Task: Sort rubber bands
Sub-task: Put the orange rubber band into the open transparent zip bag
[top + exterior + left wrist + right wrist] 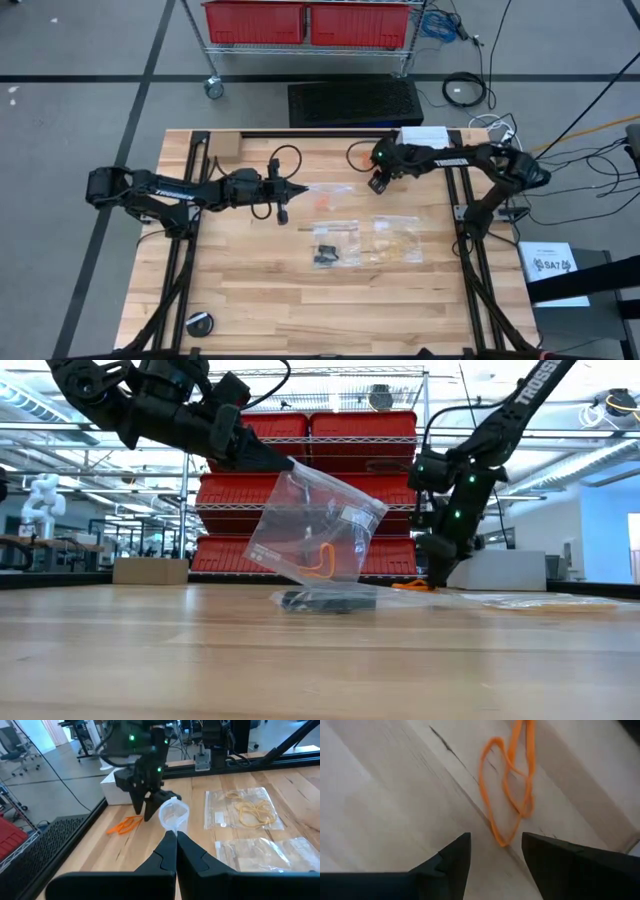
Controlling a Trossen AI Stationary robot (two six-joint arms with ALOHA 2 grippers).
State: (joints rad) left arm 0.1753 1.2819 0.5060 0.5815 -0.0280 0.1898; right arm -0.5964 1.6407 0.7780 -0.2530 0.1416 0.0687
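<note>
Holding a clear plastic bag by its upper edge, the left gripper is pinched shut on the plastic in the upper left of the low view, so that the bag hangs tilted above the tabletop; an orange rubber band shows inside the bag near its lower part; in the left wrist view the same bag stands just ahead of the pressed-together fingers. The right gripper sits low over the upper middle of the high view, its fingers spread; in the right wrist view loose orange rubber bands lie on the wood just beyond the two dark fingertips, not gripped; the left wrist view shows them beside that gripper, near the tabletop's edge. Two more clear bags lie flat near the centre of the high view: one with black rubber bands, one to its right with pale yellow-tan rubber bands.
</note>
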